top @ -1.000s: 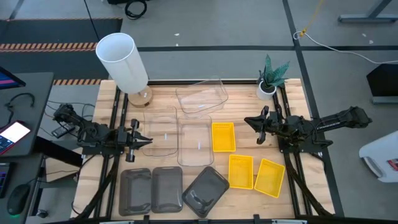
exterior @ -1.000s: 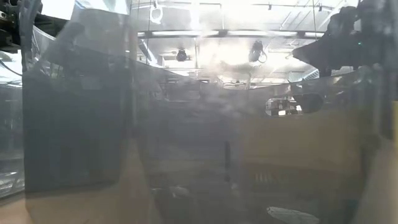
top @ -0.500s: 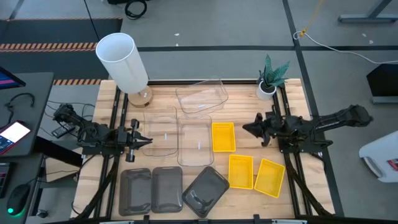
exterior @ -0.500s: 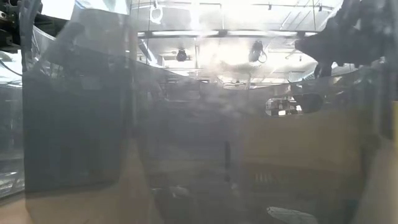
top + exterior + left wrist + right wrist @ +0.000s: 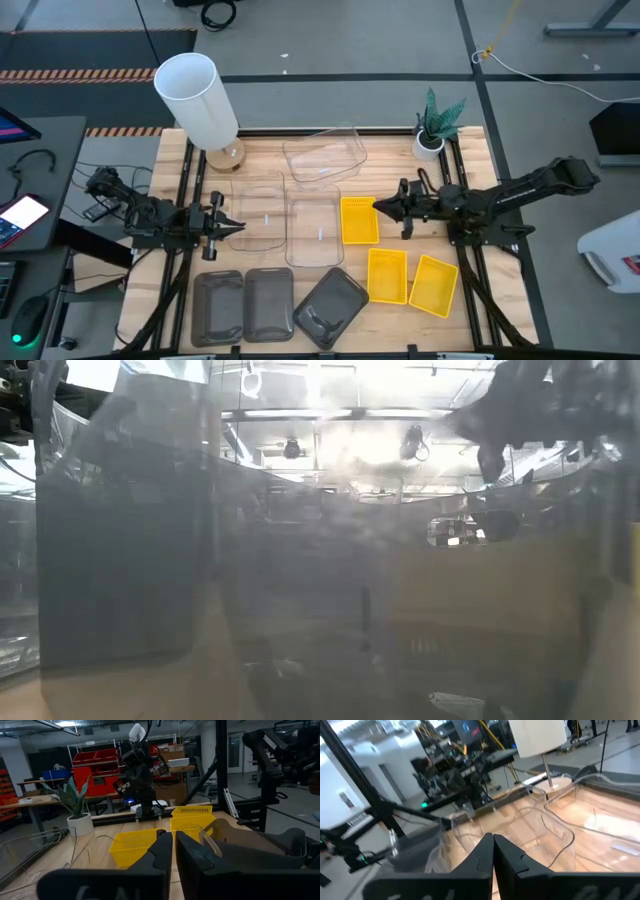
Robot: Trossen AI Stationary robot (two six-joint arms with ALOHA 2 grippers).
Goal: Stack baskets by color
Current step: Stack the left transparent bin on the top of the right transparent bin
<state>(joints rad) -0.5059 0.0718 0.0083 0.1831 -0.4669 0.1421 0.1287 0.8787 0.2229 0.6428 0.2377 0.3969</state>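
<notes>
Reaching with my right gripper [image 5: 381,208], fingers pressed together and empty, toward the yellow basket [image 5: 359,220] just ahead, I should open them before going down on its rim.

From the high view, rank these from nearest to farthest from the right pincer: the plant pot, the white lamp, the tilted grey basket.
From the right pincer:
1. Plant pot, at the table's back right.
2. Tilted grey basket, at the front centre.
3. White lamp, at the back left corner.
</notes>
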